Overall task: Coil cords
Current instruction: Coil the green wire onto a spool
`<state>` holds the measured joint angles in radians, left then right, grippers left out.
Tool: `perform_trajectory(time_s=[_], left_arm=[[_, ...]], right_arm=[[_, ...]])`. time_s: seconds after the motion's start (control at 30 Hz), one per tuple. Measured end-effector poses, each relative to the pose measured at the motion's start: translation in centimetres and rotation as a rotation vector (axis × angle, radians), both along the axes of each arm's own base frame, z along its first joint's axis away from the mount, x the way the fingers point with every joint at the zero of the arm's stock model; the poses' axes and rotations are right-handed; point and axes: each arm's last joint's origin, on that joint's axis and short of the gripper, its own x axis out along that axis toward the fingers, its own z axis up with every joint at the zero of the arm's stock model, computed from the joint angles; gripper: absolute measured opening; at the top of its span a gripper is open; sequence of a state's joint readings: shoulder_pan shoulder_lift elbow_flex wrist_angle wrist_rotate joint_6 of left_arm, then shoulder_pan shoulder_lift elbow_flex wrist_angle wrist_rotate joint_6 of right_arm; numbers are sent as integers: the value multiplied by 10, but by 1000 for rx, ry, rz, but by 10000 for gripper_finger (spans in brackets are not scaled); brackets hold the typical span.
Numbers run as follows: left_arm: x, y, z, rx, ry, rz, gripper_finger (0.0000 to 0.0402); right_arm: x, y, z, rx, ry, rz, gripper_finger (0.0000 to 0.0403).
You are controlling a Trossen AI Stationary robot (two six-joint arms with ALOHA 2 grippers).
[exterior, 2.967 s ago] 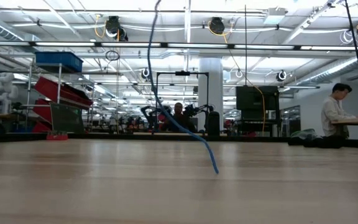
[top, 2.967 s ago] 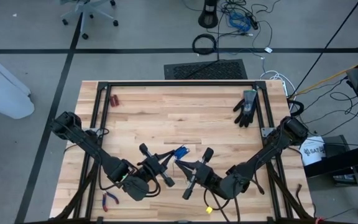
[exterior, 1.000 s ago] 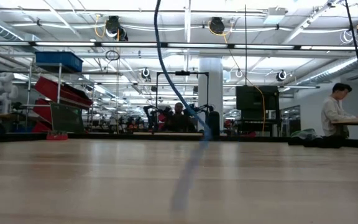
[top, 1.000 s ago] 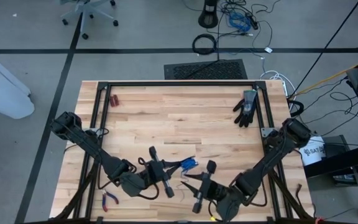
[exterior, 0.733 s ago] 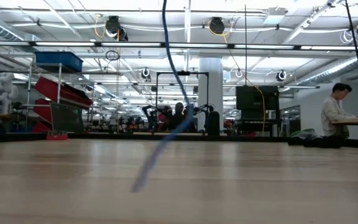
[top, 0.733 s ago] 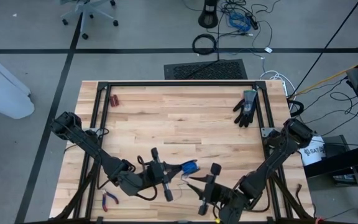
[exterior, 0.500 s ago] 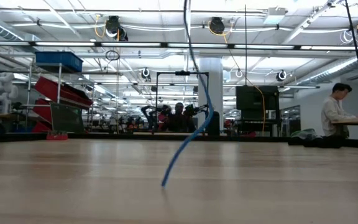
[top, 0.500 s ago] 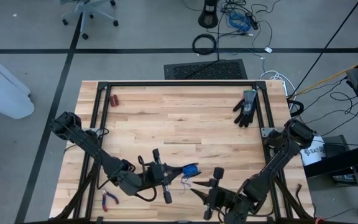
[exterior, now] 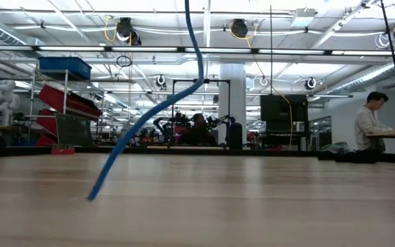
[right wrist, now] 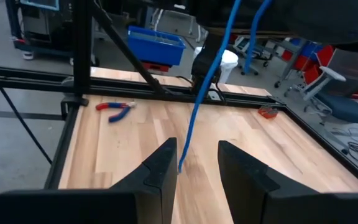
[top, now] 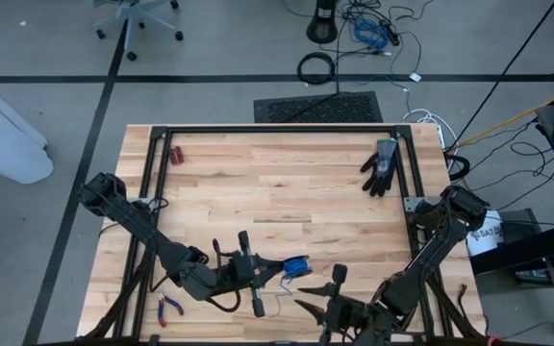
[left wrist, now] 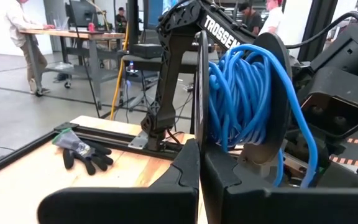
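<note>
High view puts both arms at the near edge of the counter (top: 277, 183). On the left, the pliers (top: 169, 308) lie by the near-left corner, untouched. The left gripper (top: 253, 272) is fully closed; the cord (top: 296, 264), its bundle at the gripper's tip, sits well above the near-centre of the counter. Its wrist view shows many blue turns (left wrist: 244, 93) already wound into a thick coil right past the shut jaws, so most of the cord looks gathered.

Next to it, the right gripper (top: 338, 300) sits at the near edge, jaws parted and empty: its wrist view shows a single blue strand (right wrist: 205, 87) hanging down in front of the gap between them, held by neither. The low view shows that same loose tail (exterior: 139, 130) swinging down from above, its tip just over the wood on the left.

By my reading the coiling is well along but not finished: the hanging tail has yet to be caught and wrapped onto the bundle, and nothing yet secures the coil.

The counter is pale wooden planking inside a black frame. A small red item (top: 175, 154) lies at the far-left corner and a black glove (top: 381, 168) at the far right. Beyond is grey floor with loose cables (top: 373, 29), a chair base (top: 140, 17) and a dark mat (top: 320, 108). The low view looks into a bright workshop where a person (exterior: 370, 127) sits at a desk on the right.
</note>
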<state>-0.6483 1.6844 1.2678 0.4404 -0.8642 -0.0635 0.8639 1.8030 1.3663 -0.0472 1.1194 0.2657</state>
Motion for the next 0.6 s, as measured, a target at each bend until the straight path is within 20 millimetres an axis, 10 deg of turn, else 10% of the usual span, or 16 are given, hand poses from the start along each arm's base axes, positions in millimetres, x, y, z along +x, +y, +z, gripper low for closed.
perform_trajectory(time_s=[0.6], left_arm=[[0,0,0,1,0,0,0]], right_arm=[[20,-7,-5,-7,-6,11,31]])
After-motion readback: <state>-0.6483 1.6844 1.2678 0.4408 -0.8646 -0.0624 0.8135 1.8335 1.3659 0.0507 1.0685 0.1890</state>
